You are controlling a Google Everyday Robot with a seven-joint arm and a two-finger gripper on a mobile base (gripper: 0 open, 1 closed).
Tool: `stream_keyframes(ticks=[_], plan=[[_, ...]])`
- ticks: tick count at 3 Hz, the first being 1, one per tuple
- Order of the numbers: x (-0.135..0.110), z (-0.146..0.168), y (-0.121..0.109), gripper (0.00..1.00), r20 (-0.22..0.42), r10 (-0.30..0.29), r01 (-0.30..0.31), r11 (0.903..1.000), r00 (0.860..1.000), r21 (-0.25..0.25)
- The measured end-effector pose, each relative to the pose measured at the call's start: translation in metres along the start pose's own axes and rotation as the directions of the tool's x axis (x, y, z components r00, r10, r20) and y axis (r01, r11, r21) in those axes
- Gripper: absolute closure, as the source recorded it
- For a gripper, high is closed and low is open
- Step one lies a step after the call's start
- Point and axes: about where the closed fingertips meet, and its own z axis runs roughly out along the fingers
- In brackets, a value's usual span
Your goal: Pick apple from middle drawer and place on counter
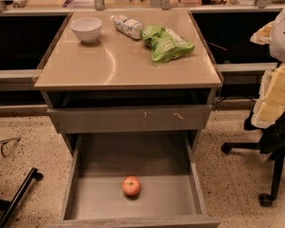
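Observation:
The small red-orange apple (131, 185) lies on the smooth grey floor of the open middle drawer (195, 186), near its front, a little left of centre. The drawer is pulled far out below a shut grey drawer front with pale scratch marks (99, 119). The glossy tan counter (114, 65) tops the cabinet above. My gripper is in view at the right edge of the camera view. Nothing touches the apple.
On the counter stand a white bowl (86, 29) at the back left, a lying plastic bottle (127, 26) and a green bag (165, 42) at the back right. An office chair is to the right. A black bar (19, 194) lies on the floor to the left.

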Motion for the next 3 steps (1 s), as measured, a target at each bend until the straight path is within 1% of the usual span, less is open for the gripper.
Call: stream_keyframes(ticks=[1, 2, 3], plan=[[0.000, 0.000, 0.000, 0.00, 0.000, 0.000, 0.000, 1.0000, 1.000, 0.000], [-0.001, 0.017, 0.007, 0.00, 0.025, 0.021, -0.021, 0.9997, 0.999, -0.016], [0.004, 0.085, 0.034, 0.00, 0.116, 0.107, -0.098, 0.9921, 0.988, -0.077]])
